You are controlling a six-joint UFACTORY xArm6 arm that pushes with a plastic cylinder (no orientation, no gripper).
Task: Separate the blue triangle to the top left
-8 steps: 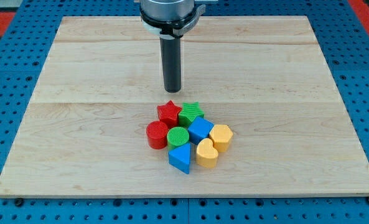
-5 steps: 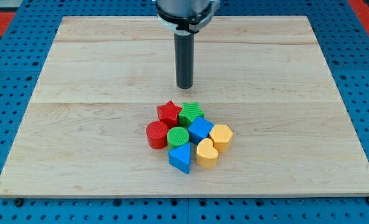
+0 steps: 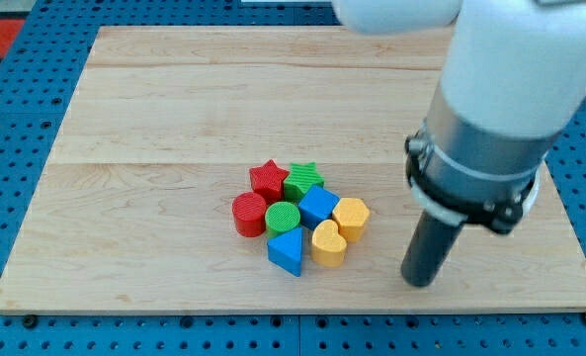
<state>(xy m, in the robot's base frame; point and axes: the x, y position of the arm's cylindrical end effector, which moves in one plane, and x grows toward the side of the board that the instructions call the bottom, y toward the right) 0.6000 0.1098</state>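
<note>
The blue triangle [image 3: 287, 251] lies at the bottom of a tight cluster of blocks near the middle of the wooden board [image 3: 154, 119]. It touches the green cylinder [image 3: 284, 217] above it and the yellow heart [image 3: 328, 243] to its right. A blue cube [image 3: 318, 205], a yellow hexagon [image 3: 352, 218], a red cylinder [image 3: 249, 214], a red star [image 3: 269, 179] and a green star [image 3: 301, 179] make up the rest of the cluster. My tip [image 3: 420, 281] is down at the view's lower right, well to the right of the cluster and apart from every block.
The arm's large white and grey body [image 3: 500, 89] covers the board's upper right part. A blue perforated surface [image 3: 16, 198] surrounds the board.
My tip has moved from above the cluster, near the board's upper middle, to the lower right of the cluster. The blocks have not moved.
</note>
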